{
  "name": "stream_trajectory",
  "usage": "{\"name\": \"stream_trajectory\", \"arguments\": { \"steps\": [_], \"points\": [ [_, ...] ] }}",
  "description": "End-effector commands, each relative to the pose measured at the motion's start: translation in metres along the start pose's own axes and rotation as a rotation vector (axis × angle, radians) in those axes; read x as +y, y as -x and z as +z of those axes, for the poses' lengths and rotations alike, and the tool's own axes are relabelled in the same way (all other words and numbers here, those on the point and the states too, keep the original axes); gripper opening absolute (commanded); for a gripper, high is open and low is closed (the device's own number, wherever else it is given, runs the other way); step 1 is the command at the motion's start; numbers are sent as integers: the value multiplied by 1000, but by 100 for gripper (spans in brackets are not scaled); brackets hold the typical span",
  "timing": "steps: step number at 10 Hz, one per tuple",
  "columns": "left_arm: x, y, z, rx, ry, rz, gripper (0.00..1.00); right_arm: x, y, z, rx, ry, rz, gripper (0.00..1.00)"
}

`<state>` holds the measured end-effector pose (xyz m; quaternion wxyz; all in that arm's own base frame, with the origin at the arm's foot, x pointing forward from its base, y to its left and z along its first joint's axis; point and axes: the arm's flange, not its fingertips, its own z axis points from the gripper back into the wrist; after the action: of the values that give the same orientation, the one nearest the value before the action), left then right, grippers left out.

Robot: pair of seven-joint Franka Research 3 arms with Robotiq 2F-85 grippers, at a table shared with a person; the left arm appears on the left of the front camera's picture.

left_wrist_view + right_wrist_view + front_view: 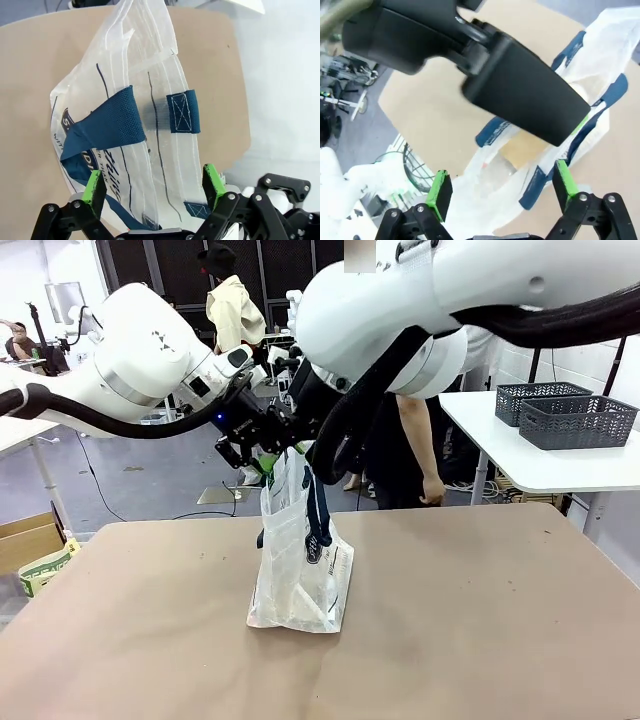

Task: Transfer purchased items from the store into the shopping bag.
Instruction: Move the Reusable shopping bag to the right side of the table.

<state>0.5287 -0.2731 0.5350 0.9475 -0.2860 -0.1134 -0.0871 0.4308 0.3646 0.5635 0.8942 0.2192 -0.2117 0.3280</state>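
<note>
**Clear plastic bag upright at mid-table, both grippers spread above it**

Translucent and crinkled, the shopping bag (300, 560) stands on the brown table (480, 620), roughly in the middle and a little to the left. Its navy handles (317, 515) droop down its side. The left gripper (155, 186) hangs just over the bag's rim with jaws wide apart and nothing held. In its wrist view the bag wall lies between the green pads (93, 186). The right gripper (502, 190) is likewise spread and empty, above the bag's open mouth. Two dark grey slotted baskets (575, 420) sit on a white side table (540, 470) at far right, well apart from the bag. A person (410, 450) stands beyond the table.
</note>
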Motion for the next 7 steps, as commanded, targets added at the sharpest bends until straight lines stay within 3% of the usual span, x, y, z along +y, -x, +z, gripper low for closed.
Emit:
{"name": "stream_trajectory", "arguments": {
  "steps": [1, 7],
  "points": [
    [-10, -1, 4, 13, -25, 13, 100, -2, 18, 15, -27, -37, 27, 100],
    [-52, -9, 17, 78, -183, 6, 100, -30, 50, 45, -9, -8, -46, 100]
  ]
}}
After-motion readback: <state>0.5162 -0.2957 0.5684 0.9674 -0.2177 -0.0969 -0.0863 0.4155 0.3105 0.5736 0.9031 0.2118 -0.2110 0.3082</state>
